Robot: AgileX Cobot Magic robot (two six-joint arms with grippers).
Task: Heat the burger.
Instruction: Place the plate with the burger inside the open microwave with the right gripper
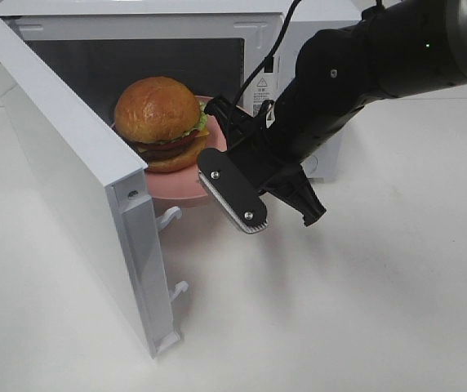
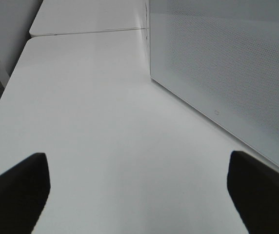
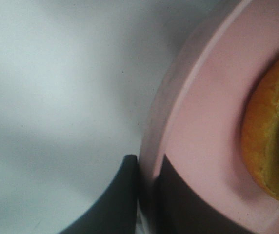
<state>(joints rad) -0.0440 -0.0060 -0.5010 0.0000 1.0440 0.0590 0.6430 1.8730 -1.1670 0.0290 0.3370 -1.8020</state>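
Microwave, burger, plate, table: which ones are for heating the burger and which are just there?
For the job: burger, pink plate under it, open microwave, right gripper pinching the plate.
Just there: white table, left gripper, open and empty.

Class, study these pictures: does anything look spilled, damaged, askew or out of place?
Nothing stands out. The burger sits whole on its pink plate, which the right gripper pinches by the rim at the open microwave. Nothing is spilled on the table.
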